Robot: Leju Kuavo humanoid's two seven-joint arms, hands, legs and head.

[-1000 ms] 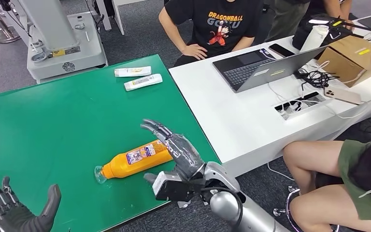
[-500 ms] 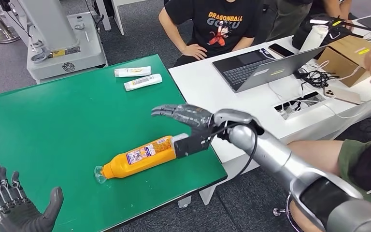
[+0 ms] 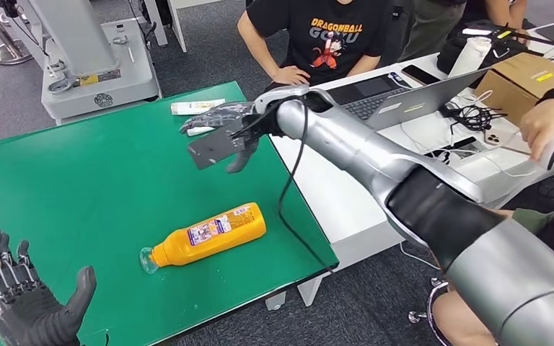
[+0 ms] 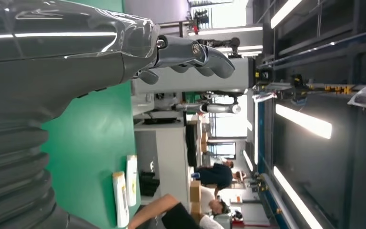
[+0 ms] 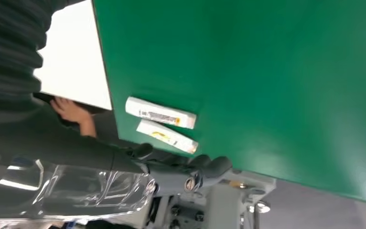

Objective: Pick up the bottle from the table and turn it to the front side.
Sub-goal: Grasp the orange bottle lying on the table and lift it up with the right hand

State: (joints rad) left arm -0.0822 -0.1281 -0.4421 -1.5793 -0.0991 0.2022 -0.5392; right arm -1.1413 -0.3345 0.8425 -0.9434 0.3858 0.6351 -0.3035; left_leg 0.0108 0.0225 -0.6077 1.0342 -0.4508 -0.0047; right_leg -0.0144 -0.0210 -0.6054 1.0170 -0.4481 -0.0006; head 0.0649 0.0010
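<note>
An orange bottle [image 3: 205, 236] with a clear cap lies on its side on the green table [image 3: 79, 187], near the front right corner, label up. My right hand [image 3: 220, 133] hovers well above and beyond the bottle, over the table's far right part, fingers spread and holding nothing. Its fingers [image 5: 205, 167] also appear in the right wrist view, above the green surface. My left hand [image 3: 25, 303] is at the front left, palm up, fingers apart and empty; the left wrist view shows its fingers [image 4: 195, 55] loosely curved in the air.
Two white tubes [image 3: 213, 122] [image 5: 159, 113] lie at the table's far right edge. A white desk [image 3: 375, 166] with a laptop [image 3: 397, 97], cables and a box adjoins on the right. People sit beyond and beside it. A grey machine base [image 3: 94, 72] stands behind the table.
My right arm has risen and swung away from the bottle toward the far side of the table, now near the white tubes. The bottle has not moved. The left hand stays about where it was.
</note>
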